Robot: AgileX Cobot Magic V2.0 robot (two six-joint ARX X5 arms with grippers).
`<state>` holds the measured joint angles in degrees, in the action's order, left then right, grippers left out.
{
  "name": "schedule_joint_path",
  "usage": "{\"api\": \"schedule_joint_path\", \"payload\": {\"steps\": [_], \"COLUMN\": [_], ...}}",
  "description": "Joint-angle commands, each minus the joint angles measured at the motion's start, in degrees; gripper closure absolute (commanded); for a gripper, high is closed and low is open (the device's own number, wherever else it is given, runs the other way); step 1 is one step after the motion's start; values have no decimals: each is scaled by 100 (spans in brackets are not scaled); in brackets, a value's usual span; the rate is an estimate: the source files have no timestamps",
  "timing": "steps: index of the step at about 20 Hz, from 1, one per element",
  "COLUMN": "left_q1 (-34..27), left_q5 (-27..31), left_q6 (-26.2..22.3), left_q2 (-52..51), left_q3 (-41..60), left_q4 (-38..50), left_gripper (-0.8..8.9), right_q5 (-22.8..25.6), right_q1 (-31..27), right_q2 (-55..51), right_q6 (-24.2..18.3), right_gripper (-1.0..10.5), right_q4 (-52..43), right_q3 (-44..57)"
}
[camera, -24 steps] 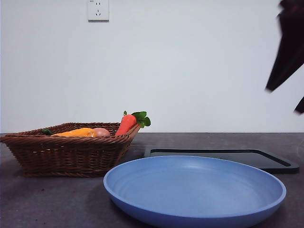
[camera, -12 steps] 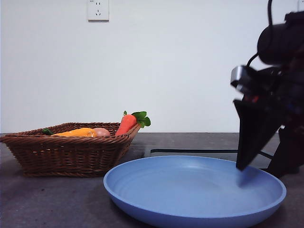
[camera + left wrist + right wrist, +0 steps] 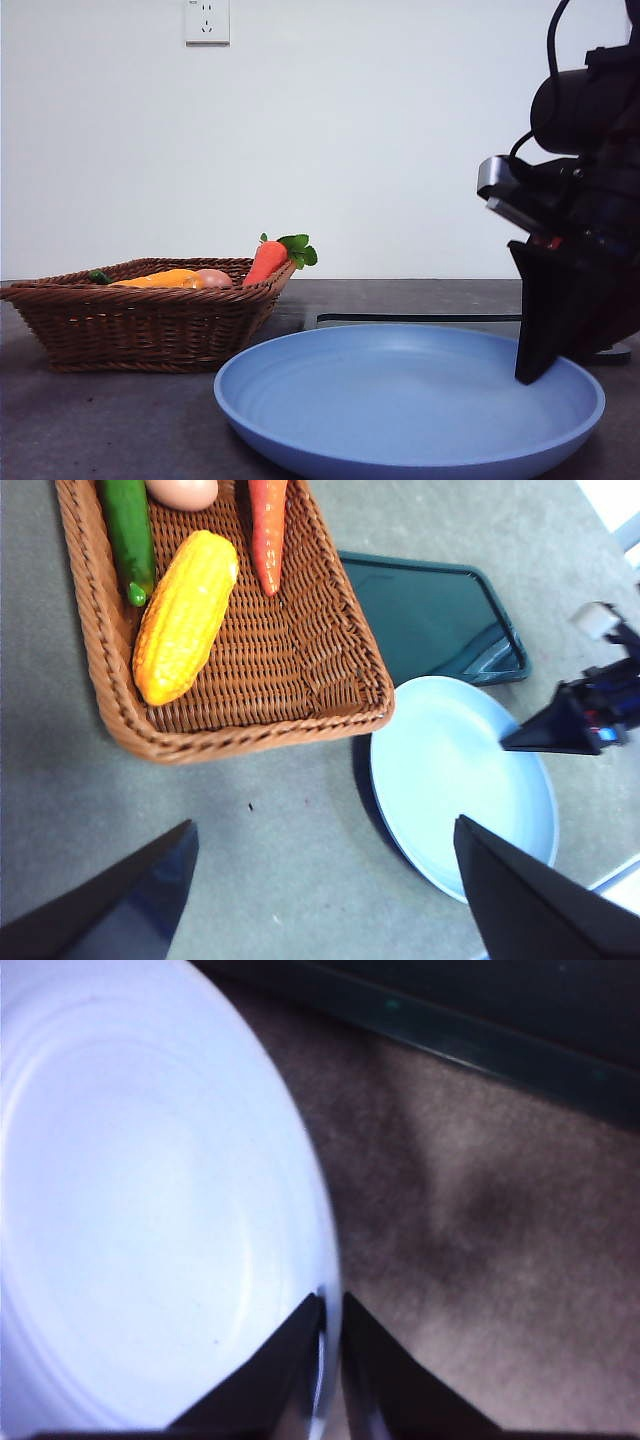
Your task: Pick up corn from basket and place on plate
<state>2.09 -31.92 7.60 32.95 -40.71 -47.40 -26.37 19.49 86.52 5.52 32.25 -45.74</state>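
Note:
The corn [image 3: 185, 615] lies in the wicker basket [image 3: 250, 740], and only its orange-yellow top [image 3: 160, 279] shows over the basket [image 3: 140, 330] rim in the front view. The light-blue plate [image 3: 400, 400] sits in front, bare. My right gripper [image 3: 330, 1300] is down at the plate's right edge [image 3: 535, 375], its jaws shut on the plate's [image 3: 150, 1210] rim. My left gripper [image 3: 325, 825] hangs open high over the table on the near side of basket and plate [image 3: 450, 780], holding nothing.
A carrot [image 3: 268, 530], a green cucumber [image 3: 128, 530] and a pinkish egg [image 3: 180, 490] share the basket with the corn. A flat black tray [image 3: 420, 322] lies behind the plate. A wall with a socket stands at the back.
The right arm came down from the top right corner to the plate's right rim and closed on it. The plate shifted slightly. The basket and its contents stayed put.

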Motion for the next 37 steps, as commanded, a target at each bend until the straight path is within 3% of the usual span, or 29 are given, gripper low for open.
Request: {"api": "schedule_joint_path", "payload": {"steps": [1, 9, 16, 22, 30, 33, 37], "left_q1": [83, 1106, 1735, 1880, 1928, 1987, 2006], "left_q5": [76, 1606, 2798, 2944, 2944, 2946, 2951], "left_q6": [-109, -457, -1193, -1449, -1508, -1508, -1502], "left_q2": [352, 2463, 4889, 6585, 7410, 7493, 7479], "left_q3": [-103, -765, -2232, -3307, -3403, -3403, -3427], "left_q4": [380, 1462, 1569, 1530, 1725, 1770, 1773], "left_gripper": [400, 400, 400, 400, 402, 452, 614], "right_q5": [-33, -83, -83, -61, -59, -50, 116], "right_q1": [26, 11, 11, 11, 11, 11, 9], "right_q2": [-264, -1784, -2660, -2903, -2900, -2900, -2898], "right_q6": [-15, 55, 365, 437, 431, 417, 417], "right_gripper": [944, 944, 944, 944, 944, 944, 944], "right_q4": [83, 820, 852, 901, 828, 800, 789], "right_q3": [-90, -162, -166, -166, -166, -166, -166]}}
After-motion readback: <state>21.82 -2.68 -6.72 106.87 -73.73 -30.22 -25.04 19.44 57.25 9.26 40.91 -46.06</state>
